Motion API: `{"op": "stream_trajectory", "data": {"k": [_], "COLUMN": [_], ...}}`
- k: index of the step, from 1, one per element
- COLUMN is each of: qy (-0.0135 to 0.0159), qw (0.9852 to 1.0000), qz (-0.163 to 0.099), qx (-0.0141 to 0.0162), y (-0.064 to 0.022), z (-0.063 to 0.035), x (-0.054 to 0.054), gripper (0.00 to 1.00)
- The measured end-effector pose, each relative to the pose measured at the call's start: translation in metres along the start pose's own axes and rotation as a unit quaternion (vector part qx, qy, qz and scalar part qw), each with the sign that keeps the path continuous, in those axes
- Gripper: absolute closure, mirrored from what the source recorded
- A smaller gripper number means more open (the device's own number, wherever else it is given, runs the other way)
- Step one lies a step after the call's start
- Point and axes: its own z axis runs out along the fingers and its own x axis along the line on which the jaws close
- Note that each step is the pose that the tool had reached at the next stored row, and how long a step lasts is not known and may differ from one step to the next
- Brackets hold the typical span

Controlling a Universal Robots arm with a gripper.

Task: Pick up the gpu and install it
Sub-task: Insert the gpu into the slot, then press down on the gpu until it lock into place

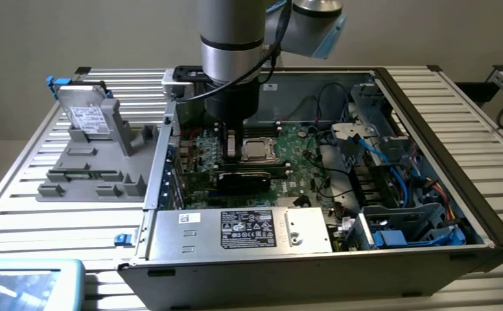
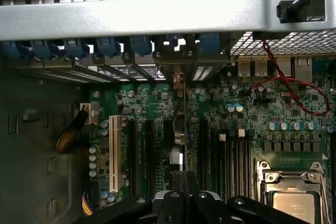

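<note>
I see the gripper (image 1: 231,153) down inside the open PC case (image 1: 459,214), jaws closed tight on the gpu (image 2: 185,129), which stands edge-on over a motherboard (image 2: 236,124) slot. Power supply (image 1: 238,232) label text too small to read.

hand (image 2: 184,195) cut off at frame edge, gpu (image 2: 185,129) edge-on, faces hidden, mobo labels too small
</note>
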Motion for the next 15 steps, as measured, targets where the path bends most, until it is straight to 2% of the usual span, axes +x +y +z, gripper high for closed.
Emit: {"op": "stream_trajectory", "data": {"k": [4,7,11,15], "qy": [0.0001,0.0002,0.0007,-0.0001], "qw": [1.0000,1.0000,1.0000,1.0000], "qz": [0.000,0.000,0.000,0.001], "qx": [0.0012,0.0035,0.0036,0.0037], "y": [-0.0012,-0.0014,-0.0014,-0.0015], "z": [0.0017,0.0042,0.0079,0.0088], "x": [-0.0001,-0.0003,-0.0005,-0.0008], "gripper": [0.88,0.88,0.88,0.88]}}
